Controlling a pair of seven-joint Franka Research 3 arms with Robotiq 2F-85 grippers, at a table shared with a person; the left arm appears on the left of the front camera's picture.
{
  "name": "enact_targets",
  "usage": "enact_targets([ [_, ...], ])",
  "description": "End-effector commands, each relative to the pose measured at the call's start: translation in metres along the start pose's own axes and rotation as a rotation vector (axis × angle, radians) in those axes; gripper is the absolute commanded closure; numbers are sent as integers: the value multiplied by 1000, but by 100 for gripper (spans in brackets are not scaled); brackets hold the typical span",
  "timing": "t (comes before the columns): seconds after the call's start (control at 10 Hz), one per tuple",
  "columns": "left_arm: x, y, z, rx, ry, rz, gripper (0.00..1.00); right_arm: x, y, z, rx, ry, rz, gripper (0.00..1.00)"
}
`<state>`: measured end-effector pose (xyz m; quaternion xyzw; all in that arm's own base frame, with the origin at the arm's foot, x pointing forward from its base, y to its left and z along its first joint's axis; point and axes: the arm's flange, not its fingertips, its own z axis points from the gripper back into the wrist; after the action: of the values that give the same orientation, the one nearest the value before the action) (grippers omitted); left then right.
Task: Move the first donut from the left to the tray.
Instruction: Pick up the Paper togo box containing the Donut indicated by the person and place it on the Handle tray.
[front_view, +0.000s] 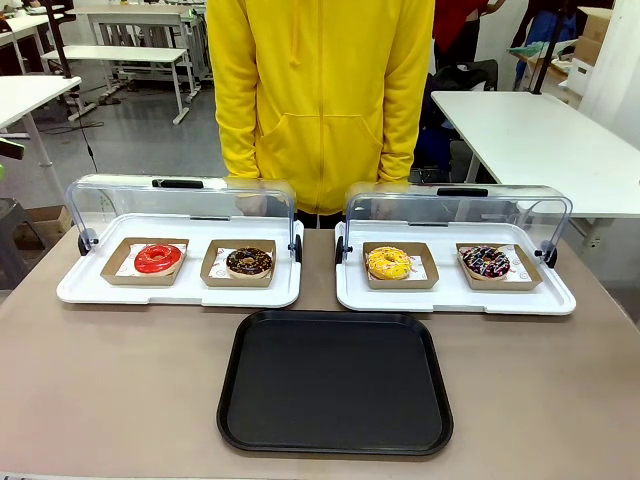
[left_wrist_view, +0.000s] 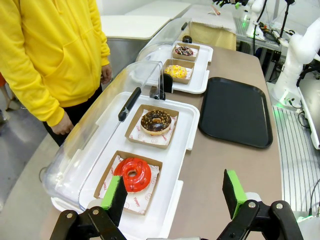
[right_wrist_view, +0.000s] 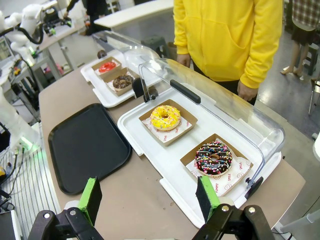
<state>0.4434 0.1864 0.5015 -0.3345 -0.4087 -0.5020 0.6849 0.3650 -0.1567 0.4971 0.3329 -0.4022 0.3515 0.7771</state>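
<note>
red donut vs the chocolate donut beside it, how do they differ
The red donut has plain glossy red icing; the chocolate donut has dark brown glaze with light specks. The red donut sits at the left end of the white tray; the chocolate donut at its right end. Both are rings, each in its own brown cardboard holder.

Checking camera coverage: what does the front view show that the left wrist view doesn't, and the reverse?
Front view: the white tables at the back left. Left wrist view: the left tool, open and empty, near the red donut, and the person's hand. Shared: that donut, the black tray, both white trays with raised lids, the yellow sweatshirt.
</note>
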Motion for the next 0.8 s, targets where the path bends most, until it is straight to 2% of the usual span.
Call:
enact_targets([
  [0.0, 0, -1, 0, -1, -5, -1, 0, 2, -2, 0, 3, -19, 22, 0],
  [0.7, 0, -1, 0, -1, -5, -1, 0, 2, -2, 0, 3, -19, 22, 0],
])
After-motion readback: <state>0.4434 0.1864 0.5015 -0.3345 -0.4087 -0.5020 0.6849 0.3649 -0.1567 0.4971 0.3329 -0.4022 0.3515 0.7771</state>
